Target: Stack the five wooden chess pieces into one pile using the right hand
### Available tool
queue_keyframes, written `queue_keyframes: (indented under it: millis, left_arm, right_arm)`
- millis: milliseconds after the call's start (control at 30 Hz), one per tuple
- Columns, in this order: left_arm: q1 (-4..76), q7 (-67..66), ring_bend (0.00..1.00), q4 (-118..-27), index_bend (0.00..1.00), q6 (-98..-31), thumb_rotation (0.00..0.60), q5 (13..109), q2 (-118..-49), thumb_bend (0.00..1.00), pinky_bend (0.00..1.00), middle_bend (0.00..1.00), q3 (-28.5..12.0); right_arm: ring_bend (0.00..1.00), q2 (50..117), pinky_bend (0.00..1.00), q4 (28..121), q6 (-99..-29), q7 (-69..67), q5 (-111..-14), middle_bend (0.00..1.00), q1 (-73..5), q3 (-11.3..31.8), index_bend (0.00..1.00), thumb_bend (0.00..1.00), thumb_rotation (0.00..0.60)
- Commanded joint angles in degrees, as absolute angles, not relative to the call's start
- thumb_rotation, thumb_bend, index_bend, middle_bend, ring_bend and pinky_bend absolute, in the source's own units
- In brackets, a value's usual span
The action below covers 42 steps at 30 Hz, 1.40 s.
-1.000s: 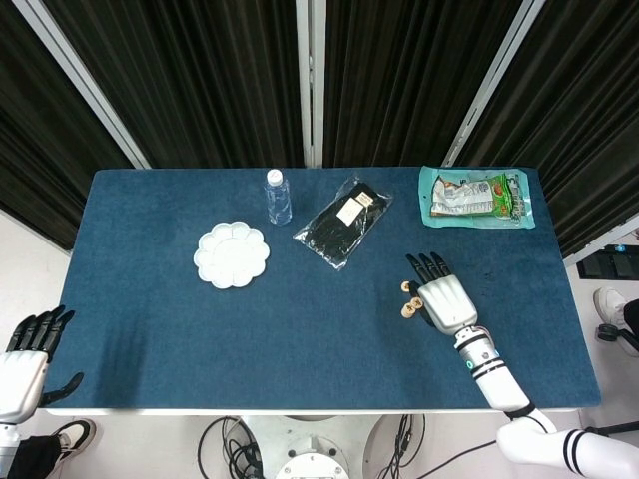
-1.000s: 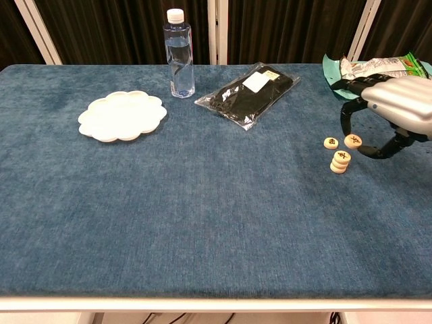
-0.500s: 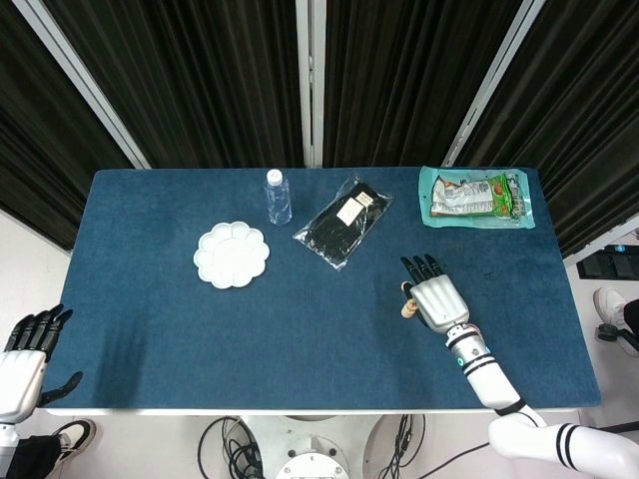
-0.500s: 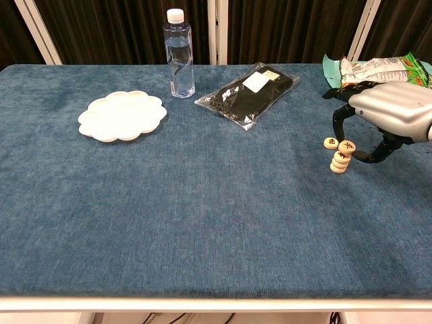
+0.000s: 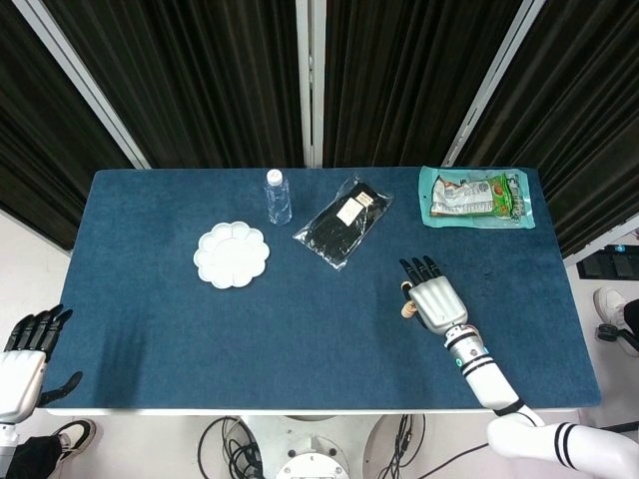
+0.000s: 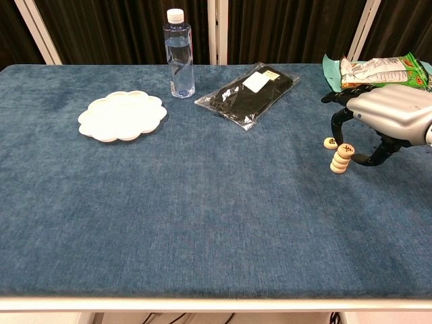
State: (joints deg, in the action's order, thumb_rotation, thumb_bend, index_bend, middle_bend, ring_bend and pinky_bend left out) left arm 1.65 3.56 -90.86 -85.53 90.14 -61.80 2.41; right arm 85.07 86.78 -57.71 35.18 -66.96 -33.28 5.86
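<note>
A blue table (image 6: 202,223) holds a small pile of wooden chess pieces (image 6: 339,163) near its right side. The right hand (image 6: 388,115) arches over the pile, pinching one piece (image 6: 346,149) between thumb and a finger right at the top of the pile; a second ago that piece was held off to the pile's right. Another loose piece (image 6: 330,142) lies just behind the pile. The left hand (image 5: 24,359) hangs off the table's left edge, fingers spread, holding nothing, unchanged. Farther back sit a white plate (image 6: 122,115), a water bottle (image 6: 178,54), a black packet (image 6: 248,93) and a snack bag (image 6: 378,71).
</note>
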Motion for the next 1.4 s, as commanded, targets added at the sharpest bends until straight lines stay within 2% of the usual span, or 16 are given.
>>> queue_keyframes:
  millis: [33,700,1033,1133,1200,1233,1300,1400]
  left_arm:
    - [1.6,3.6,0.0,-90.9,0.04,-85.6,0.6,90.2,-61.8,0.24,0.0,0.0,2.4]
    - [1.6,3.5,0.0,-90.9,0.04,-85.4,0.6,90.1,-61.8,0.24,0.0,0.0,2.4]
    - [1.7,3.6,0.0,-90.8,0.04,-85.3,0.6,90.1,-61.8,0.24,0.0,0.0,2.4]
    - [1.8,3.4,0.0,-91.0,0.04,-85.3,0.6,90.2,-61.8,0.24,0.0,0.0,2.5]
    - [1.7,3.4,0.0,-91.0,0.04,-85.4,0.6,90.3,-61.8,0.24,0.0,0.0,2.5]
    - [1.7,3.5,0.0,-91.1,0.04,-85.4,0.6,90.2,-61.8,0.24,0.0,0.0,2.5]
    - [1.7,3.4,0.0,-91.0,0.04,-85.3,0.6,90.2,-61.8,0.24,0.0,0.0,2.5]
    - [1.7,3.3,0.0,-91.0,0.04,-85.2,0.6,90.2,-61.8,0.24,0.0,0.0,2.5]
  right_arm:
    - [0.0,85.2,0.0,86.7,-57.6,35.3,-66.8,0.04,-33.4,5.7,0.55,0.27,0.6]
    - [0.0,85.0,0.0,86.8,-58.1,34.1,-66.5,0.04,-34.0,5.0,0.39,0.27,0.6]
    - [0.0,82.5,0.0,89.1,-61.6,30.6,-69.1,0.04,-33.2,6.0,0.38,0.27,0.6]
    - [0.0,81.4,0.0,89.2,-60.8,29.4,-68.6,0.04,-33.2,6.2,0.38,0.28,0.6]
    - [0.0,80.3,0.0,89.6,-58.2,27.6,-68.1,0.03,-33.6,5.8,0.34,0.34,0.6]
    - [0.0,79.6,0.0,89.8,-56.3,26.3,-67.9,0.02,-34.0,5.4,0.32,0.4,0.6]
    - [0.0,78.8,0.0,90.2,-53.9,24.3,-67.6,0.0,-34.4,5.0,0.28,0.6,0.6]
    - [0.0,78.4,0.0,89.9,-52.3,23.1,-68.4,0.0,-34.8,4.2,0.28,0.82,0.6]
